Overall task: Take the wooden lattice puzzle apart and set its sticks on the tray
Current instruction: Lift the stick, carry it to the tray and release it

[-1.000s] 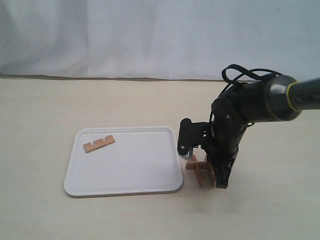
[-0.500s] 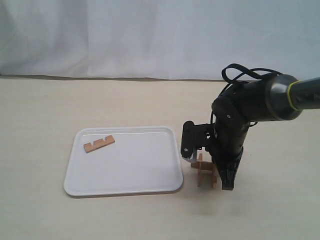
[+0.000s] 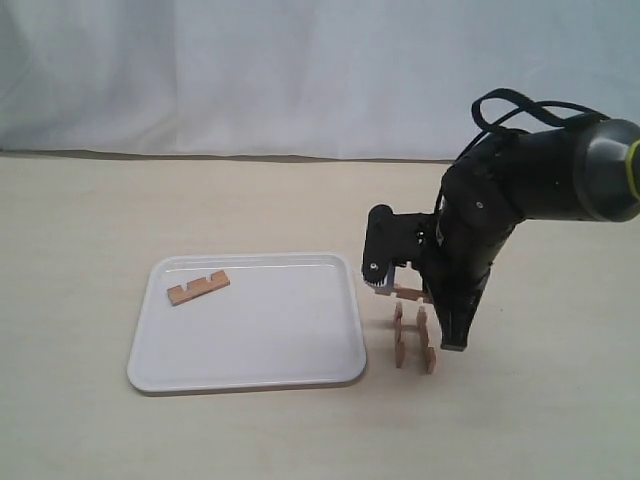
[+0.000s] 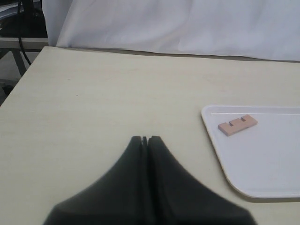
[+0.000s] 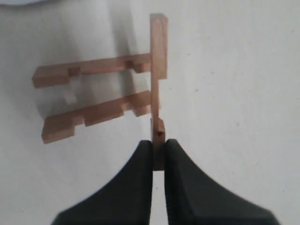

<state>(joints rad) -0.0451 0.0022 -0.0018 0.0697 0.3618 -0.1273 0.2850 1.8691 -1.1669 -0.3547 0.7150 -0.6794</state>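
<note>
Tray (image 3: 300, 345): lone stick (image 3: 198, 288) lying near its far left corner.
Right gripper (image 5: 158, 143): clamped on one end of held stick (image 5: 158, 56).
Loose pair (image 3: 398, 342): side by side on table (image 3: 520, 400), just beside tray's right edge, beneath held stick; possibly touching it, hard to tell.
Left gripper (image 4: 145, 139): fingers together, empty, above table.

Right arm (image 3: 520, 195) – bulky rounded black housing, glossy sheen; yellow-green ring (image 3: 631, 170) near far end. Black cable (image 3: 497, 96) loops over top. Boxy black block (image 3: 379, 250) on side, small silver patch at lower edge. Right fingers (image 5: 131, 187) – matte black, broad bases tapering to blunt tips; left fingers (image 4: 126, 187) same.
</note>
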